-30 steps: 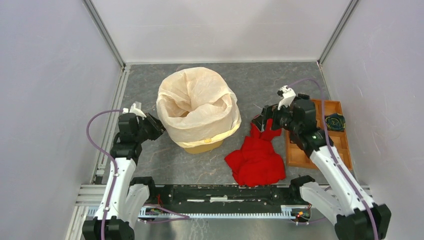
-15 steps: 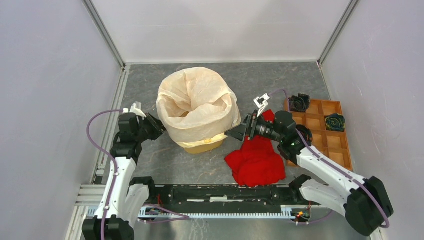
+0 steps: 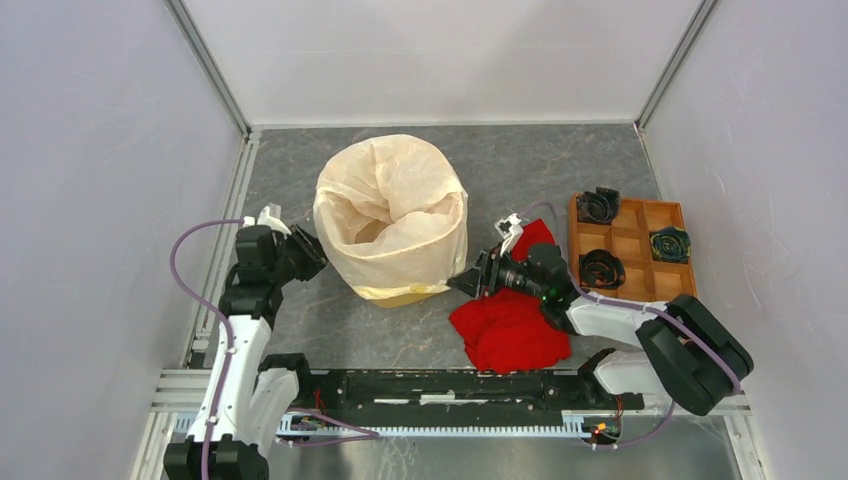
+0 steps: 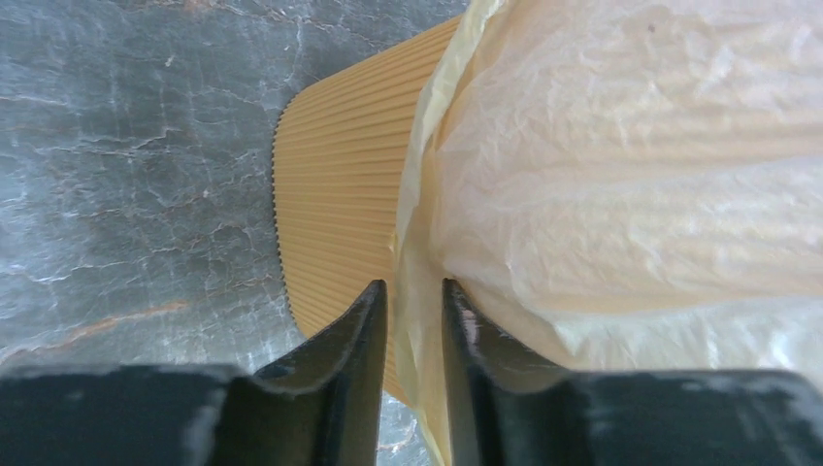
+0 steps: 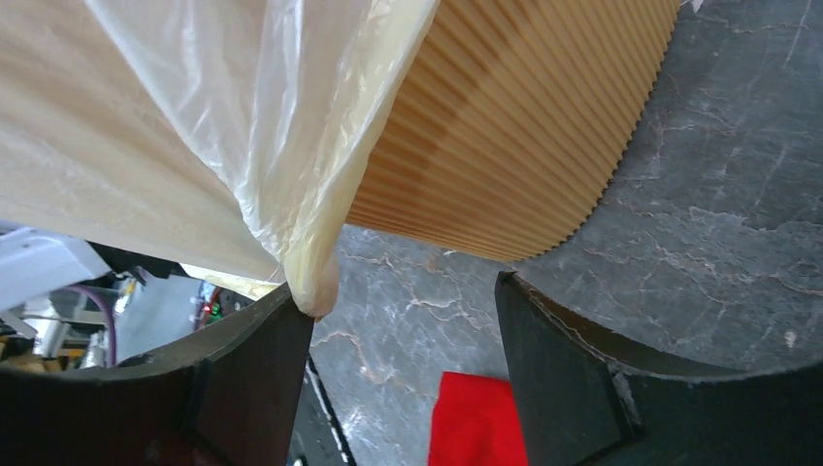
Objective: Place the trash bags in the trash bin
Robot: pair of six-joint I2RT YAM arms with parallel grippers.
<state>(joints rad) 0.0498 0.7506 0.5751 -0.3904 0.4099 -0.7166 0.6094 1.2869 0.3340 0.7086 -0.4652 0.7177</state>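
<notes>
The trash bin [image 4: 335,204] stands on the gray counter [image 3: 520,170], a little left of the middle in the top view. The trash bag [image 3: 385,215] is in it and over it. The bag is cream-white and wrinkly. It hangs down the outside of the bin on every side that shows. Only the yellow bottom of the bin peeks out at the lower edge. The middle of the bag dips down into the mouth of the bin.

The left claw [image 4: 412,291] is at the left side of the bin, low down. Its two fingers are close together. The edge of the bag runs between them, but it is not pinching the bag. The yellow wall of the bin, with its thin lines, is right behind.

The right claw [image 5: 403,291] is at the lower right side of the bin. Its fingers are spread wide apart. A twisted corner of the bag hangs down and touches the inside of the finger on the left of the right wrist view. The other finger touches nothing.

A red cloth [image 3: 510,330] lies in a heap on the counter, below and right of the bin, partly under the right arm. A wooden tray [image 3: 655,282] with small boxes sits at the right of the top view. Dark round things [image 3: 600,268] sit in three of its boxes.
</notes>
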